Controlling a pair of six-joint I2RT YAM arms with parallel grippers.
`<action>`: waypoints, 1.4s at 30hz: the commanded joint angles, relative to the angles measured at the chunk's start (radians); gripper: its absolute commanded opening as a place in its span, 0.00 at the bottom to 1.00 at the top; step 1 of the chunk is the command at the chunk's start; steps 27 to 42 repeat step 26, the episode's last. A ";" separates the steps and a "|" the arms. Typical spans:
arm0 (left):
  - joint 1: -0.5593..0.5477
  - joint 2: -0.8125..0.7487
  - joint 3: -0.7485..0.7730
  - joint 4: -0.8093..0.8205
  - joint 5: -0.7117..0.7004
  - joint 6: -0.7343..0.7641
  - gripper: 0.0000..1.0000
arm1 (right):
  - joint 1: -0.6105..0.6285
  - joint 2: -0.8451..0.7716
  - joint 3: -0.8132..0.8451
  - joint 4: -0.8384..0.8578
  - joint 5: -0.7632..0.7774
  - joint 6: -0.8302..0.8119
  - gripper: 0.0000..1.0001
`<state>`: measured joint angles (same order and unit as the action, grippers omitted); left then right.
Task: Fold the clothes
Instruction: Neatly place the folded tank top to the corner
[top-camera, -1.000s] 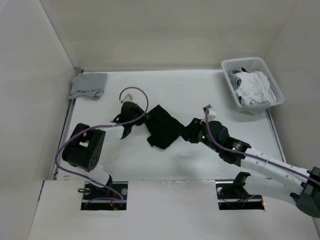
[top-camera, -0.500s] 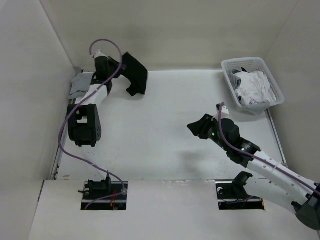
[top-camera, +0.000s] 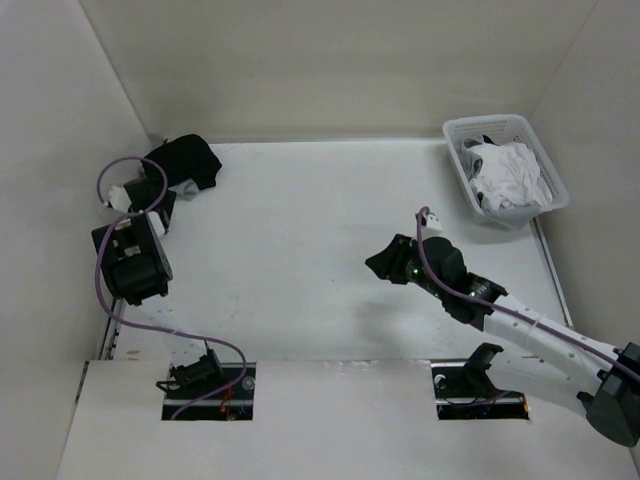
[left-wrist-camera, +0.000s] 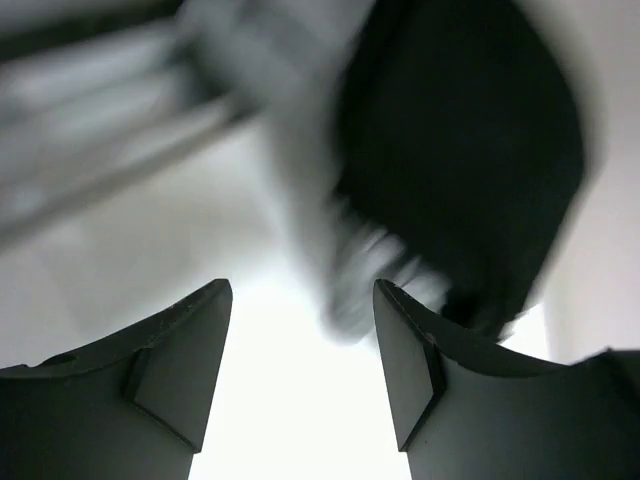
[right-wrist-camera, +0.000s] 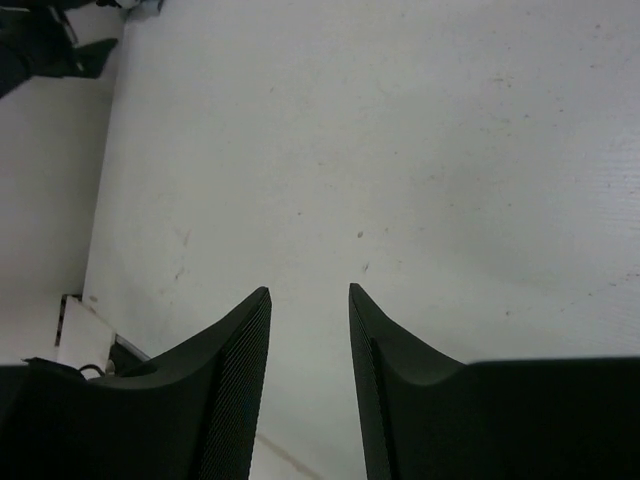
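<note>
One loosely folded black fabric garment (top-camera: 185, 158) lies in the far-left corner of the white counter (top-camera: 300, 240). Broad bare surface separates it from one white plastic lattice basket (top-camera: 490, 120). The left gripper (left-wrist-camera: 300, 300) gapes wide and holds nothing. The right gripper (right-wrist-camera: 308, 295) is parted and holds nothing, over mid-counter. The blurred left wrist view shows light-grey fabric (left-wrist-camera: 300, 150) beside the black.

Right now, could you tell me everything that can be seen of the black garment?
The black garment is plain, soft, matte fabric, lying loosely folded at the far left corner of the table. A bit of light-grey cloth shows at its near edge, seemingly under it. The left tool is open beside it and holds nothing.
</note>
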<state>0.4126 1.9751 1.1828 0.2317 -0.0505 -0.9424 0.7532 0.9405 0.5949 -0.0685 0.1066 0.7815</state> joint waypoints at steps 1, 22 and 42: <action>-0.070 -0.174 -0.119 0.102 -0.089 -0.084 0.58 | 0.021 -0.003 0.019 0.067 -0.005 -0.018 0.43; -1.109 -0.542 -0.511 0.106 -0.023 0.131 0.57 | 0.034 0.142 -0.004 0.068 0.195 -0.001 0.42; -1.246 -0.484 -0.531 0.129 -0.041 0.091 0.58 | 0.030 0.142 -0.015 0.070 0.217 0.016 0.52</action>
